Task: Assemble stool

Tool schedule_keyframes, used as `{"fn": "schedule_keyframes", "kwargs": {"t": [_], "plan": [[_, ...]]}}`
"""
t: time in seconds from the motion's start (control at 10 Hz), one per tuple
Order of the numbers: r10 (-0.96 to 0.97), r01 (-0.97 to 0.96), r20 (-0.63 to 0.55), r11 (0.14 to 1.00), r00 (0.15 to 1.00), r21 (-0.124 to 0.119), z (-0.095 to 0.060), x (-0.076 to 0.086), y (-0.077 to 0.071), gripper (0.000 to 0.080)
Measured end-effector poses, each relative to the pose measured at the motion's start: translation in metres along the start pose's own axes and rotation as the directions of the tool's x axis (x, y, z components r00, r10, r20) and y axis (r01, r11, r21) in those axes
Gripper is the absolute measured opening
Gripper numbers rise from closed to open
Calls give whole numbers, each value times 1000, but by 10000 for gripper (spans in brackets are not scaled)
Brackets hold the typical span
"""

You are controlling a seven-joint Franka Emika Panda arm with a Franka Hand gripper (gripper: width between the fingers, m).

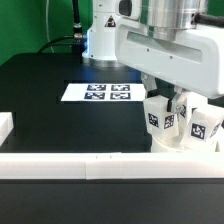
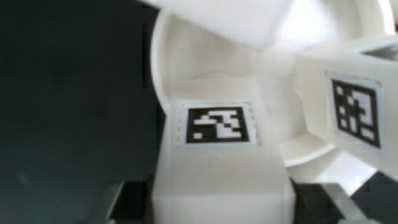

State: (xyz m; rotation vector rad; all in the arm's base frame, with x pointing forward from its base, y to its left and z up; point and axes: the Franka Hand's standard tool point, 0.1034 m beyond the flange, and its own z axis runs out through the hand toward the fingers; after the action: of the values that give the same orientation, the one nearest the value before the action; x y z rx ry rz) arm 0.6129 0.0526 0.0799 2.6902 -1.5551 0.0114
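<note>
- Seat sits on the black table at the exterior view's right, just by the white rail, tagged legs standing up on it.
- Gripper is right over one leg, the fingers clamping it.
- Marker board lies well apart from the seat.

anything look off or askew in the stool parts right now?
Nothing clearly wrong. The tagged legs stand on the seat at the exterior view's right, under the gripper. The marker board lies flat. The legs and the white rail hide much of the seat.
</note>
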Motion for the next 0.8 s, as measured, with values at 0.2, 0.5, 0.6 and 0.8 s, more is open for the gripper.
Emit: {"fn": "schedule_keyframes", "kwargs": {"t": [0.2,0.5,0.6,0.8], "plan": [[219,-219,-1,976,976,-1,0,0,1,335],[585,-585,10,811,811,21,1,1,4,335],[617,-617,6,787,787,19,0,0,4,335],[702,-703,15,712,712,14,1,0,5,335]]}}
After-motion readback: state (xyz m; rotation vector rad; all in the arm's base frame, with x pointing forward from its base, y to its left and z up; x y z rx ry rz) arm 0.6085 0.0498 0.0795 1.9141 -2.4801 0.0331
